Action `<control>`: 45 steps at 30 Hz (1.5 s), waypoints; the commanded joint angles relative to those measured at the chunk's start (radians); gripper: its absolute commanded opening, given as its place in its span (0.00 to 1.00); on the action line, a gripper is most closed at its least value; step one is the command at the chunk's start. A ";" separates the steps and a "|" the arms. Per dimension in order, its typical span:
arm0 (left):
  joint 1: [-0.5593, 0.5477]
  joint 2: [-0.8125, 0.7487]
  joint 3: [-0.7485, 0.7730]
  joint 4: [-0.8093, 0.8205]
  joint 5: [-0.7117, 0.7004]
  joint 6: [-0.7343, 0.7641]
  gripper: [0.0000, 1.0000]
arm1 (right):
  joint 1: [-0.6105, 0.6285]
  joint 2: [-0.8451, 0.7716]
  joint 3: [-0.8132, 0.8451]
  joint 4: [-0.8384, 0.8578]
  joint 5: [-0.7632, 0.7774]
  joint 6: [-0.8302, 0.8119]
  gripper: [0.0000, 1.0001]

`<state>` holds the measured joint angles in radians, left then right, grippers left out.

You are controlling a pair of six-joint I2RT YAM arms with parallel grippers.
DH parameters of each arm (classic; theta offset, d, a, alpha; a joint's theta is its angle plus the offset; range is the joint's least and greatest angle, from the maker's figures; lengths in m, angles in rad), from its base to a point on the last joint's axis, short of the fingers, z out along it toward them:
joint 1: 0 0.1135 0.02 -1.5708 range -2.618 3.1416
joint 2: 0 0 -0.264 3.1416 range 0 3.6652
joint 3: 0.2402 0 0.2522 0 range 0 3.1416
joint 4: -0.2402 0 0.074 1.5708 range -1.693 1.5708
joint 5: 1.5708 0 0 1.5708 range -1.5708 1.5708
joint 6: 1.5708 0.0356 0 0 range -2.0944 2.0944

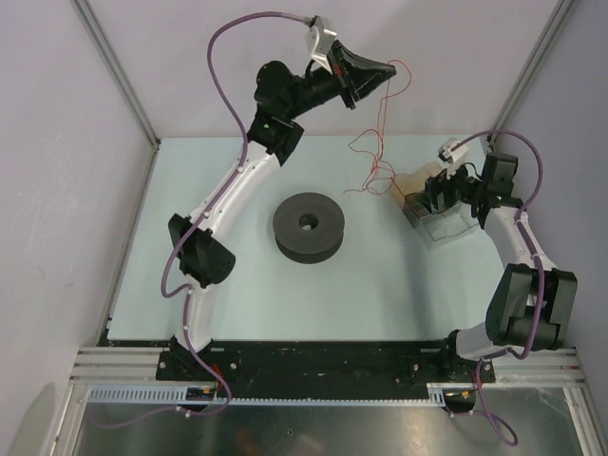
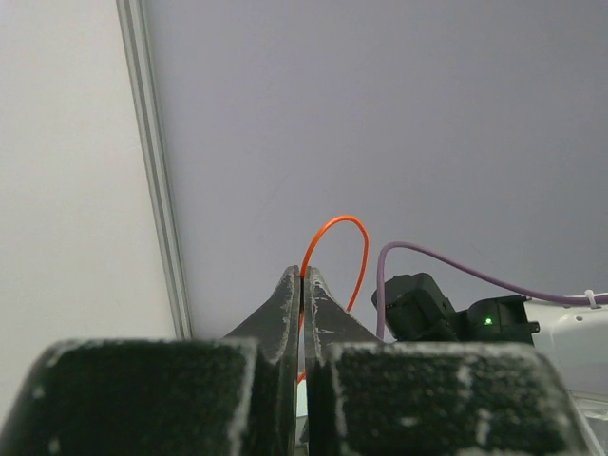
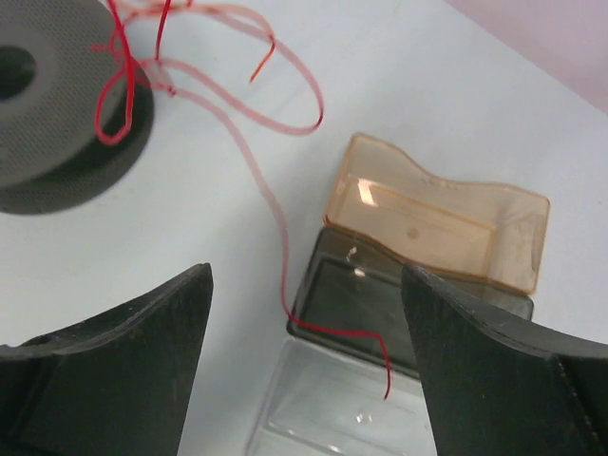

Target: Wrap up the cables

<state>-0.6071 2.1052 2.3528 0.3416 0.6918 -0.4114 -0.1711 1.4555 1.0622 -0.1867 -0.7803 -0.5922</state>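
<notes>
Jaws on your left gripper (image 2: 302, 275) are pressing flat together, pinching the cables (image 2: 334, 228): an orange-red loop is arching up out of the seam between the tips. In the overhead view that arm is reaching high into the upper middle of the frame, past the back edge of the surface (image 1: 380, 294) and close to the rear wall (image 1: 437, 47). A metal corner post (image 2: 157, 190) is running up the left of its wrist view.

From those tips the hair-thin strand is dropping to a loose tangle right of centre, near the surface's back edge. You cannot tell whether the tangle is touching down. One free end is trailing on toward the lower right, crossing the rims of three shallow plastic trays (image 3: 437, 214). These are an amber one, a smoky one and a clear one, bunched edge to edge.

Your right gripper (image 3: 306, 285) is hovering over those trays with its jaws standing wide apart and gripping nothing. The strand's end is showing in the gap between them, down at tray level.

A dark grey spool (image 1: 309, 226) is sitting mid-surface with no wire on it, well apart from the trays. Open room is running all around it, and the broadest stretch is lying between the spool and the arm bases at the bottom of the frame. The left arm's elbow is crowding the left side, and the right arm is filling the lower right corner.
</notes>
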 commanded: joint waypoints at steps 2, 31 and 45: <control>-0.006 -0.066 0.015 0.031 0.009 -0.005 0.00 | 0.059 -0.006 0.015 0.152 -0.078 0.172 0.85; -0.011 -0.108 -0.078 0.031 -0.009 0.028 0.00 | -0.039 -0.093 0.052 0.053 -0.116 0.238 0.86; -0.017 -0.111 -0.049 0.030 -0.002 -0.014 0.00 | 0.254 -0.019 0.052 0.116 0.011 0.370 0.99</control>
<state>-0.6151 2.0346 2.2704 0.3382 0.6914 -0.4068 0.0143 1.3746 1.0813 -0.1520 -0.8356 -0.2676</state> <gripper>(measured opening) 0.007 0.991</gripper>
